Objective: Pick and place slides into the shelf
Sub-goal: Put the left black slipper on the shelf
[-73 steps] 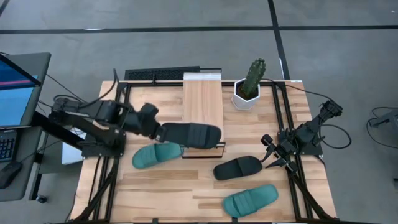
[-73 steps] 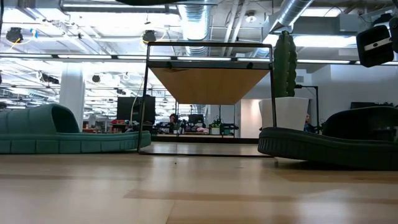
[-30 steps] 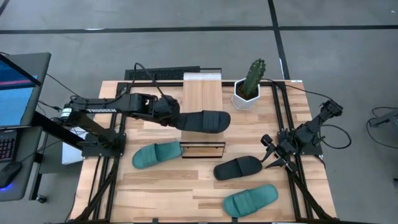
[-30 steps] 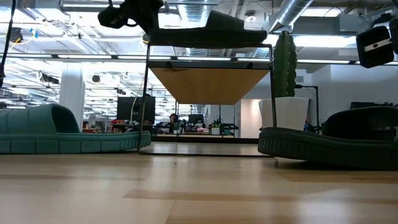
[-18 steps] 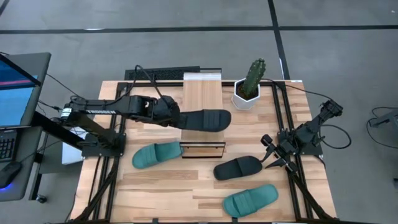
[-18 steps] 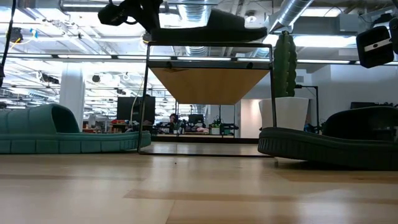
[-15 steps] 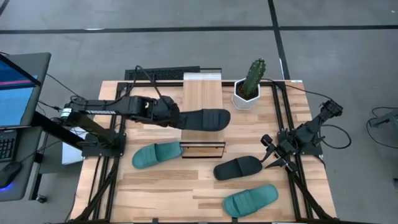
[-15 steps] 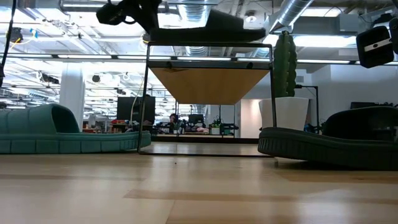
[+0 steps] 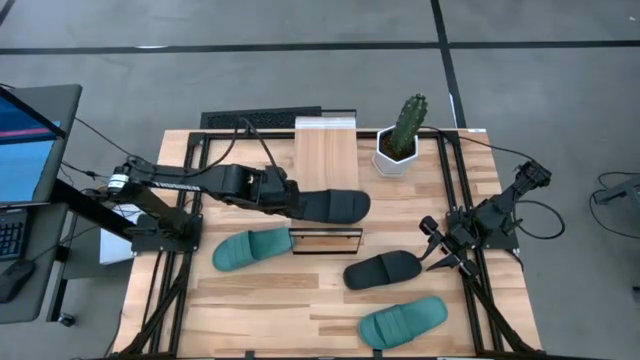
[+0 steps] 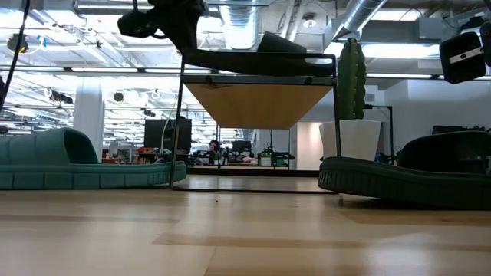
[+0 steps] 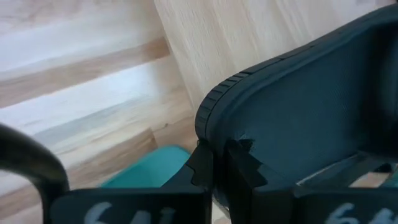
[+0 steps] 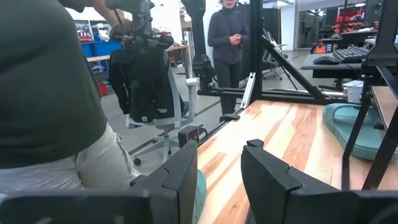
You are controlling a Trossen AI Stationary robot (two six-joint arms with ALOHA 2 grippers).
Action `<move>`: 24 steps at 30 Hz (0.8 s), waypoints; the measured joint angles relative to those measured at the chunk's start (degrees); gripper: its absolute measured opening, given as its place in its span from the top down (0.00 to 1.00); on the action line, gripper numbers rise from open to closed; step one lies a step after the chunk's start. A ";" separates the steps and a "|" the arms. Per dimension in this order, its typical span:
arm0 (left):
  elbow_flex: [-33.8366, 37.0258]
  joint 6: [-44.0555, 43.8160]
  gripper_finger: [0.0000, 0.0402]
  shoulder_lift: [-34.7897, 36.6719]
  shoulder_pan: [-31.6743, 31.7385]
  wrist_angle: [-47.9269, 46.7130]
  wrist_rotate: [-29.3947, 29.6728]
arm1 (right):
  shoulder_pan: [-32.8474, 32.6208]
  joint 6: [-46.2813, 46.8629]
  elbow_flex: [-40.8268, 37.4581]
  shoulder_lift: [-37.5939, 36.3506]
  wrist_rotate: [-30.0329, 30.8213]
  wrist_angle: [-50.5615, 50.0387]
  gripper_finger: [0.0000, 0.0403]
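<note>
Overhead, shelf (image 9: 325,160) plank carries a black slide (image 9: 330,207) clamped by left gripper (image 9: 283,198); low view reveals it tilted; right gripper (image 9: 437,248) half-open, empty.

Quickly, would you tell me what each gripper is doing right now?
Left gripper: shut on a black slide.
Right gripper: open, holding nothing.

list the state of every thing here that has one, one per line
left hand: shut on the black slide, at the shelf's near end
black slide in the hand: held tilted across the shelf top
shelf: upright, no slide released on it
second black slide: flat on the table, free
teal slide left of the shelf: flat on the table, free
teal slide at the front: flat on the table, free
right hand: open, holding nothing, parked at the table's right edge
cactus pot: upright
</note>
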State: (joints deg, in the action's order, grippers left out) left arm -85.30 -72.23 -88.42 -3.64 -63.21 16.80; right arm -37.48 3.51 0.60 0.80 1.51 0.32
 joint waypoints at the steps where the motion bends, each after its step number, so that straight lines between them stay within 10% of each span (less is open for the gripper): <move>1: 0.00 -0.01 1.00 0.02 -0.16 -0.02 -0.06 | -0.02 0.01 0.00 0.00 0.00 0.02 0.72; 24: 0.00 1.46 0.94 0.17 -1.42 -0.75 -1.97 | 0.00 0.00 0.00 0.00 0.01 0.02 0.72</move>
State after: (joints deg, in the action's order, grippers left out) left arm -85.30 -70.77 -88.25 -5.06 -63.96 14.83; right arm -37.47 3.51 0.60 0.80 1.52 0.34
